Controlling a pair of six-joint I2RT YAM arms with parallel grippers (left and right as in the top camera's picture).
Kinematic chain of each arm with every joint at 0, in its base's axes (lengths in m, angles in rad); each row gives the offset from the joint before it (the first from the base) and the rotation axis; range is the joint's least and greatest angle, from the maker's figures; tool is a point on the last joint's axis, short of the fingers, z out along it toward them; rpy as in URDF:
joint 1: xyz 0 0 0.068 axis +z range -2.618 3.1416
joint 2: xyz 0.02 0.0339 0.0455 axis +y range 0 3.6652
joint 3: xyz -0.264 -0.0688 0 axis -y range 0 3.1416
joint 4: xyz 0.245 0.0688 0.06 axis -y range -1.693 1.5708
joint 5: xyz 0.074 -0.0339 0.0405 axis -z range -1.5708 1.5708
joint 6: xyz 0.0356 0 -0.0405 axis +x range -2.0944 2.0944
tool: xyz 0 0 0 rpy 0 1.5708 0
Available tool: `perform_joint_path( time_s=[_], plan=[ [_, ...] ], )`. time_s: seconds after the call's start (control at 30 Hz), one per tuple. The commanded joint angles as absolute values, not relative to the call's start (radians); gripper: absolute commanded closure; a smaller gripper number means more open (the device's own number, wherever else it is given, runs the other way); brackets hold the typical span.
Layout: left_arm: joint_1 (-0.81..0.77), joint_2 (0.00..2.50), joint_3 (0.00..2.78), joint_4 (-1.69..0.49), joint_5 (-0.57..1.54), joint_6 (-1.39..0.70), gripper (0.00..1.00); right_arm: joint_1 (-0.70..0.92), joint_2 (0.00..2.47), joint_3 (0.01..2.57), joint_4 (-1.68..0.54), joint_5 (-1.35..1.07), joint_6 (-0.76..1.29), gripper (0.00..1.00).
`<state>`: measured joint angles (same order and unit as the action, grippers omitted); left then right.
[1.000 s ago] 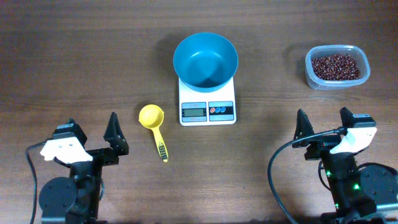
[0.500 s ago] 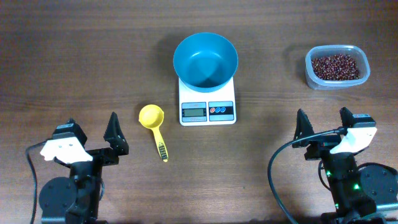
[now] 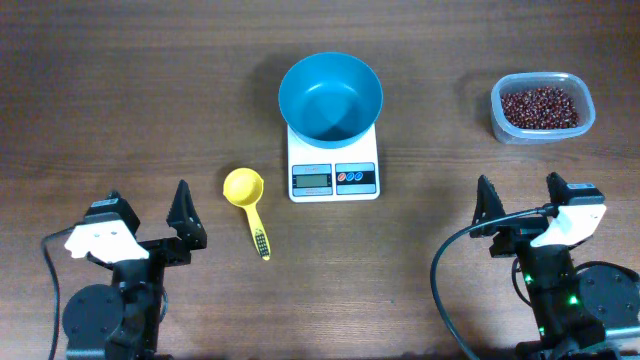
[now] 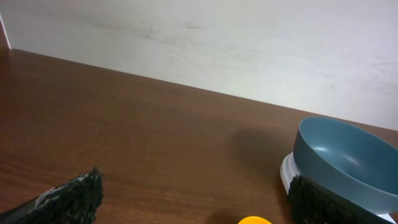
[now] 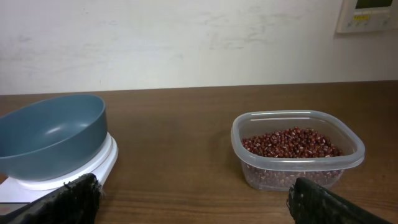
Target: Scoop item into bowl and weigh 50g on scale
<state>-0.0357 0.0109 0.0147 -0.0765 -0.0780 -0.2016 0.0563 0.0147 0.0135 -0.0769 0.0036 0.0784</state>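
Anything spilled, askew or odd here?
Nothing stands out: the round blue plastic bowl sits upright on the white square scale, the reddish-brown beans are inside the clear plastic tub, the yellow plastic scoop lies beside the scale.

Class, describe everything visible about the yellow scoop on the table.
The scoop looks like bright yellow plastic: a round, empty cup and a straight handle with dark markings near its end. It lies flat on the wooden table, left of the scale and apart from it, handle pointing toward the table's near edge. Nothing else touches it.
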Motion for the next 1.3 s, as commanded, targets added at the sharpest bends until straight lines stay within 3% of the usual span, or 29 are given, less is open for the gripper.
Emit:
perform_joint_path(
  time_s=[0.0, 0.13, 0.37, 0.6, 0.87, 1.27],
  plan=[
    [-0.029, 0.005, 0.009, -0.084, -0.025, -0.192, 0.01, 0.065, 0.004, 0.006, -0.080, 0.012, 0.082, 0.01],
    [-0.029, 0.007, 0.036, -0.111, 0.138, -0.224, 0.01, 0.065, 0.004, 0.006, -0.080, 0.012, 0.082, 0.01],
    [-0.029, 0.136, 0.263, -0.313, 0.133, -0.272, 0.01, 0.065, 0.004, 0.006, -0.080, 0.012, 0.082, 0.01],
    [-0.030, 0.566, 0.671, -0.593, 0.135, -0.243, 0.01, 0.065, 0.004, 0.006, -0.080, 0.012, 0.082, 0.01],
    [-0.030, 1.124, 1.197, -1.131, 0.141, -0.242, 0.01, 0.065, 0.004, 0.006, -0.080, 0.012, 0.082, 0.01],
    [-0.030, 1.547, 1.182, -1.099, 0.263, -0.237, 0.01, 0.065, 0.004, 0.006, -0.080, 0.012, 0.082, 0.01]
  ],
)
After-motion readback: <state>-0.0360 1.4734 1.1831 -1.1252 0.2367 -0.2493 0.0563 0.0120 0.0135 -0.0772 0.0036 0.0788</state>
